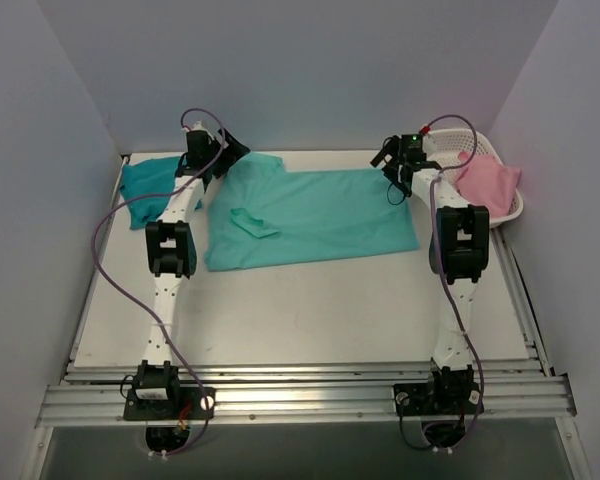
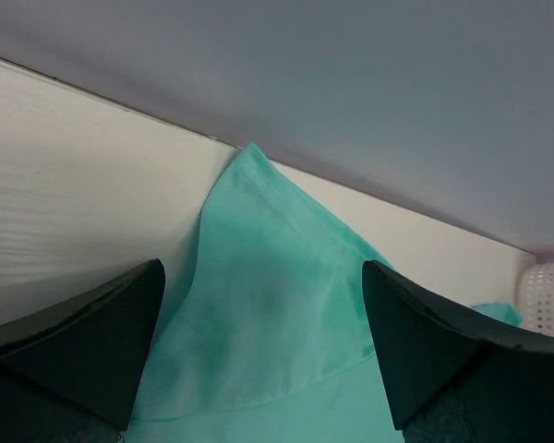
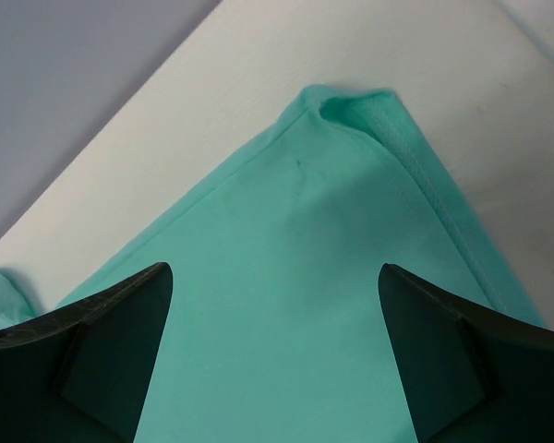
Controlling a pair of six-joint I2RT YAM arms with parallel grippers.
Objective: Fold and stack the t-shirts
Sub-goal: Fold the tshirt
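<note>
Mint t-shirt: we find it spread flat over the far half of the table, long side running left to right, with one sleeve folded in on top near its left end. (A)

Agreed. And the teal t-shirt? (B)

In the far left corner of the table, a low, darker bundle with uneven edges, partly behind the left arm. Whether it touches the mint one we cannot tell; the arm covers the gap. (A)

We place the left gripper over the mint shirt's far left corner, by the table's far edge. From the wrist, its fingers stand wide apart with a raised peak of mint cloth between them, nothing pinched. (B)

The right gripper is over the far right corner. Jaws are wide there too. The wrist view shows the hemmed corner lying on the table ahead of and between that gripper's fingers, its tip slightly curled over. Nothing is held. (A)

Do the fingertips touch the cloth? (B)

We cannot tell in either wrist view. (A)

Last entry: a white basket in the far right corner of the table, with a pink cloth in it draped over the rim, just beside the right gripper. (B)
</note>
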